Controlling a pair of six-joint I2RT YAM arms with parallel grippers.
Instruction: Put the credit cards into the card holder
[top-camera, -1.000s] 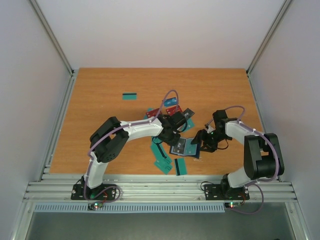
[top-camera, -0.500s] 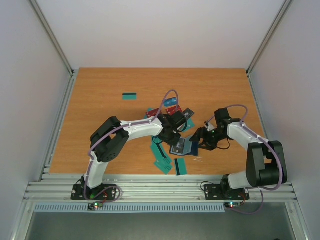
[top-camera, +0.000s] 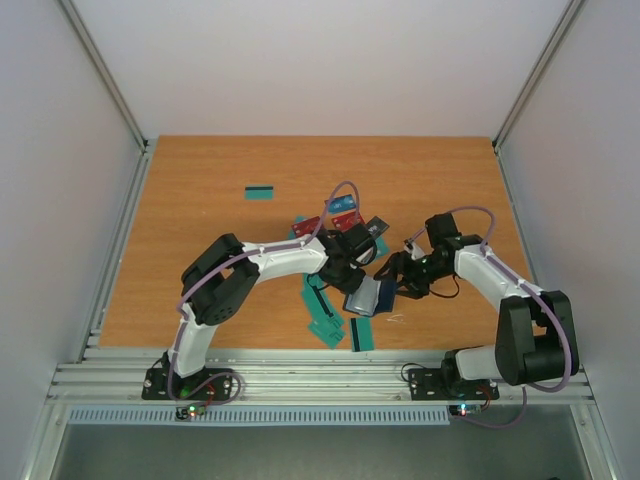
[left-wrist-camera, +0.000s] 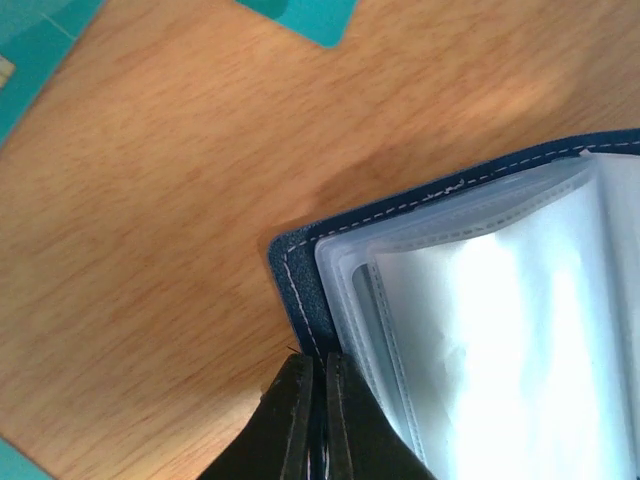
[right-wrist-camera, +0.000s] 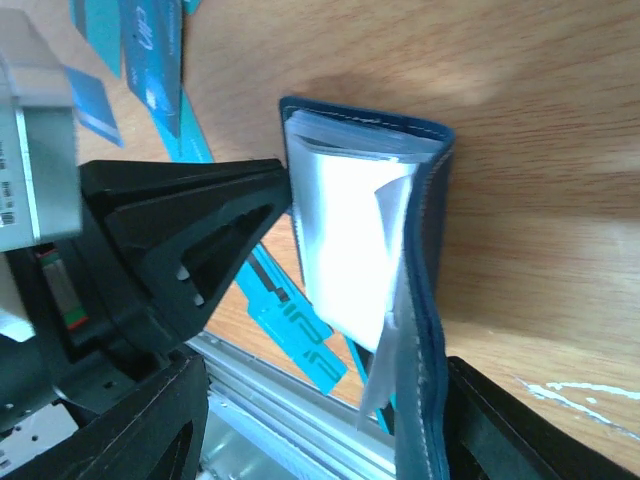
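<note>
Where both arms meet, a little right of the table's (top-camera: 200, 210) middle and closer to the near edge than to the far one, can make out the card holder (top-camera: 366, 298), caught between the left gripper (top-camera: 350, 278) and the right gripper (top-camera: 394, 287). Opened like a book, with a navy cover stitched in pale thread and a stack of clear sleeves (left-wrist-camera: 500, 340) fanning out inside. Pinched by the left fingers (left-wrist-camera: 292, 420) on the cover's edge just beside one corner, pressed together with only the cover's thickness between. Cannot tell whether resting on the wood or raised a little off it. Seen from the right wrist as standing partly folded, with the sleeves bulging toward the left gripper's black finger on one side and one cover flap hanging down on the other. On the right, clamped on nothing, with the right fingers (right-wrist-camera: 130, 430) spread well apart and that flap lying between them, close against one of the two; cannot tell whether touching. Surrounded by scattered credit cards (top-camera: 325, 322): teal ones just beside the holder toward the near edge, red cards (top-camera: 346, 218) and a dark one partly under the left arm toward the far edge, and a lone teal card (top-camera: 260, 192) well apart toward the far left corner.
</note>
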